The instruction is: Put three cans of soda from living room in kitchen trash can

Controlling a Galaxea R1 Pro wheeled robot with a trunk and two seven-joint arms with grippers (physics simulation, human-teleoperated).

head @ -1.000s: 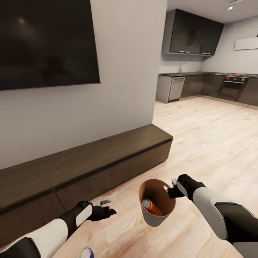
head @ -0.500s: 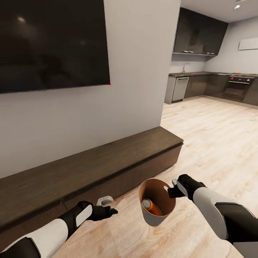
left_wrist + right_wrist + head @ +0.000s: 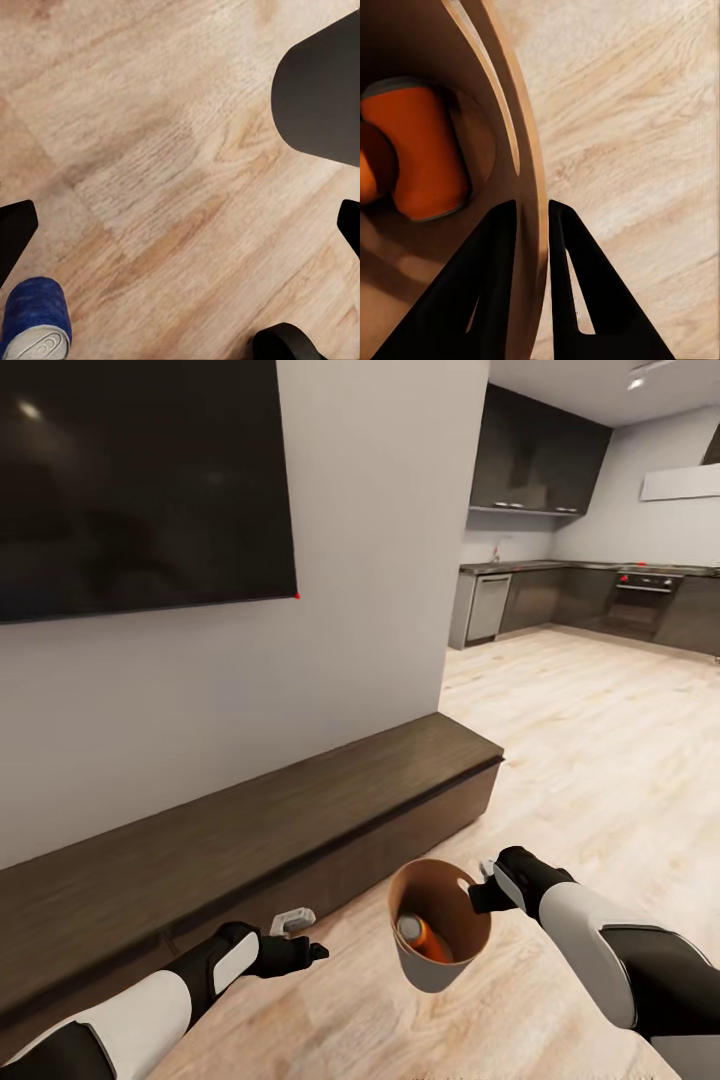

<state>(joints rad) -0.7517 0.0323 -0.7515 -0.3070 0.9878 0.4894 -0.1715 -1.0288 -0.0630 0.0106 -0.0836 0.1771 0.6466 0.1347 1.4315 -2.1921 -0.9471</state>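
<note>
From the head camera I saw my right end effector [image 3: 484,887] clamped on the near-right rim of the tash can [image 3: 440,970], which hung above the wood floor [image 3: 600,760]. An orange can of soda [image 3: 425,938] lay tilted inside it. My left end effector [image 3: 300,950] hovered low beside the long dark cabinet [image 3: 250,830], under the black TV [image 3: 140,480]; I could not tell its state from there. The kitchen [image 3: 590,590] lay far right.

On the left wrist camera, the fingertips [image 3: 15,232] stood wide apart, released, over bare floor [image 3: 165,150], with the blue can [image 3: 36,319] near one finger.

On the right wrist camera, both fingers [image 3: 487,292] pinched the bin wall [image 3: 531,187], one inside, one outside. Two orange cans [image 3: 424,150] rested at the bottom.
</note>
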